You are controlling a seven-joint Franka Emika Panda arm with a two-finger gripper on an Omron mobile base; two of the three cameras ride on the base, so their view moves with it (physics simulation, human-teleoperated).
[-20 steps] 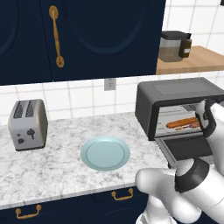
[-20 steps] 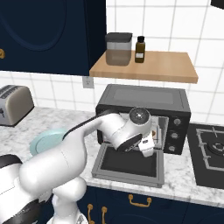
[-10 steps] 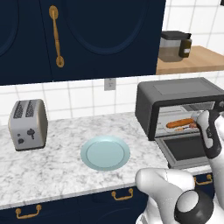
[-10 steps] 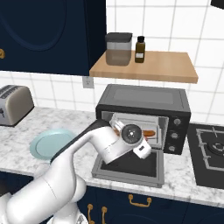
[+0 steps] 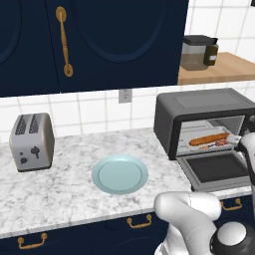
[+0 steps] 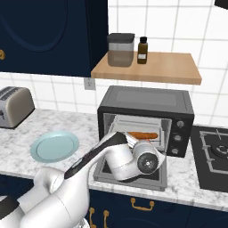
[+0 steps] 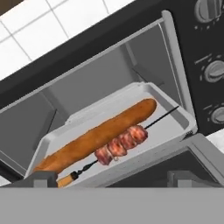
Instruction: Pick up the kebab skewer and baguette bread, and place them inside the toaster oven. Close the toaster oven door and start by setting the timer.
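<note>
the long golden-orange baguette bread (image 7: 98,134) lies on the pale tray (image 7: 175,111) inside the boxy dark grey toaster oven (image 6: 147,104), and the thin kebab skewer with its reddish-brown meat chunks (image 7: 120,146) lies just beside it, touching along its length, both running the same way so they fit the tray side by side. i read that as both items being loaded, so what is left for me is the door and the timer. the dark grey drop-down toaster oven door with its glass window (image 5: 219,169) lies flat open on the white marbled counter (image 5: 64,184), which is why the tray is so easy to see from the hand camera. my gripper (image 7: 111,177) sits low in front of the opening with its fingers spread wide and nothing between them; i judge it is placed there to get under the door's edge and swing it up. the column of round side knobs (image 7: 214,70) stands just beside the opening, near enough to reach afterwards. the pale blue round plate (image 5: 119,174) on the counter has nothing on it, well apart from the oven.
</note>
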